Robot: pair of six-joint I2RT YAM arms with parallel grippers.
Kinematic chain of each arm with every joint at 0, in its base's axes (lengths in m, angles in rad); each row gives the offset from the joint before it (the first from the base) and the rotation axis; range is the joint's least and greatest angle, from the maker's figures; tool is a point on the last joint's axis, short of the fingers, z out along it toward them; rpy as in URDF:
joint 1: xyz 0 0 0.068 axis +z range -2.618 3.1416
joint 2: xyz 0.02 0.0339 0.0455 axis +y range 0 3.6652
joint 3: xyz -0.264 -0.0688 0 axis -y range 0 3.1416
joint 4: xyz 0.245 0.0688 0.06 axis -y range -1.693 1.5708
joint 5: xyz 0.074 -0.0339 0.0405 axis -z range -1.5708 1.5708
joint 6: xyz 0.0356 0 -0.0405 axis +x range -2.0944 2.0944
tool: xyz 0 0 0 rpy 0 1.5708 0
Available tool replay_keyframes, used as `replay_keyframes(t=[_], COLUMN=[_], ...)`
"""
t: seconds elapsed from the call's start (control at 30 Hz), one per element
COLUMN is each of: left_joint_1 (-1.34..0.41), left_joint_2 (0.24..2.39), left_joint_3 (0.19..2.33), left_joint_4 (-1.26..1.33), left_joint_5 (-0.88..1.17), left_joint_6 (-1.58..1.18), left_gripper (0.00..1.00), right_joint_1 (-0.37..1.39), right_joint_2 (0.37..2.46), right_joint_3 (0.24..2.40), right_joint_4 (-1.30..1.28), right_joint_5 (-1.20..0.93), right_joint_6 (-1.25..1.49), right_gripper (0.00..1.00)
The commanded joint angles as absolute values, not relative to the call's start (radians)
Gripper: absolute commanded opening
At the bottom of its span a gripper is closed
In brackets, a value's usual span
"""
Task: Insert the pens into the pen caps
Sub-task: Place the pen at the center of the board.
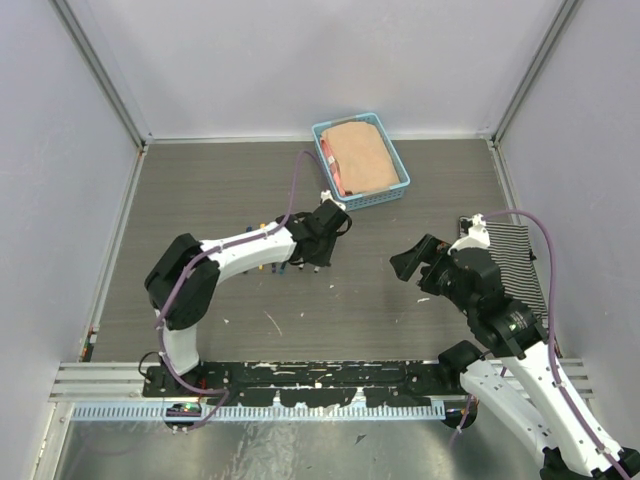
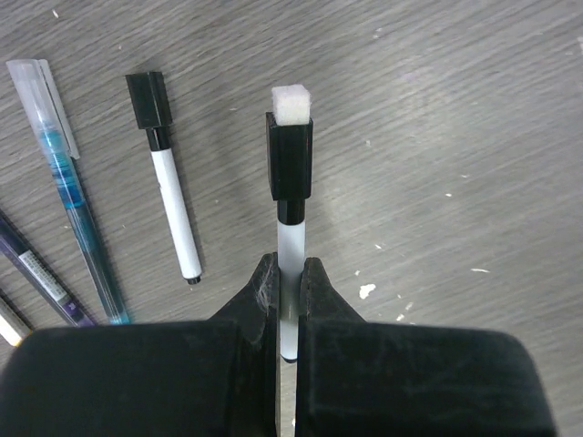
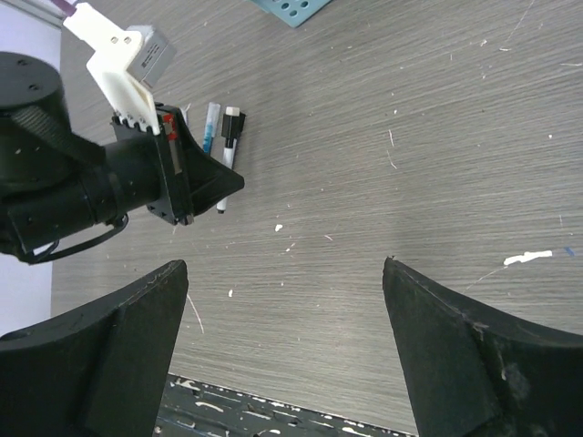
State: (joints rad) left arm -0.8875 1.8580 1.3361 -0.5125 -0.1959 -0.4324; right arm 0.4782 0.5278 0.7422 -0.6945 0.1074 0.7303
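My left gripper [image 2: 290, 273] is shut on a white marker pen [image 2: 291, 238], low over the table. A black cap [image 2: 290, 157] with a white felt end sits on the pen's far end. To its left lie a second white marker with a black cap [image 2: 171, 196], a clear blue pen [image 2: 71, 187] and a dark pen [image 2: 41, 273]. In the top view the left gripper [image 1: 312, 262] is mid-table, beside the row of pens [image 1: 270, 268]. My right gripper [image 3: 284, 264] is wide open and empty, facing the left gripper [image 3: 214, 187]; it also shows in the top view [image 1: 412, 268].
A blue basket [image 1: 380, 198] holding a tan cloth stands at the back centre; its corner shows in the right wrist view [image 3: 291, 9]. A striped mat [image 1: 522, 262] lies at the right edge. Grey walls close the table in.
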Motion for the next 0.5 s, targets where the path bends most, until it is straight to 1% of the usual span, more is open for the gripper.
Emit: replay_keyframes(t=[0.0, 0.07, 0.17, 0.27, 0.47], left_joint_1=[-0.880, -0.880, -0.880, -0.878, -0.870], left_joint_2=[1.908, 1.936, 1.959, 1.971, 2.004], left_joint_3=[1.398, 1.409, 1.411, 1.415, 1.436], left_joint_4=[-0.550, -0.558, -0.564, -0.566, -0.569], left_joint_5=[-0.213, -0.219, -0.235, -0.253, -0.257], left_joint_6=[-0.437, -0.431, -0.433, -0.433, -0.430], left_gripper=[0.00, 0.00, 0.06, 0.09, 0.09], right_joint_1=[0.476, 0.476, 0.477, 0.476, 0.476], right_joint_2=[0.516, 0.516, 0.521, 0.532, 0.550], right_joint_3=[0.779, 0.775, 0.770, 0.768, 0.767], right_joint_4=[-0.697, -0.699, -0.702, -0.710, -0.711], right_joint_5=[0.117, 0.114, 0.114, 0.115, 0.112], right_joint_6=[0.731, 0.732, 0.735, 0.734, 0.730], right_gripper=[0.93, 0.93, 0.93, 0.93, 0.93])
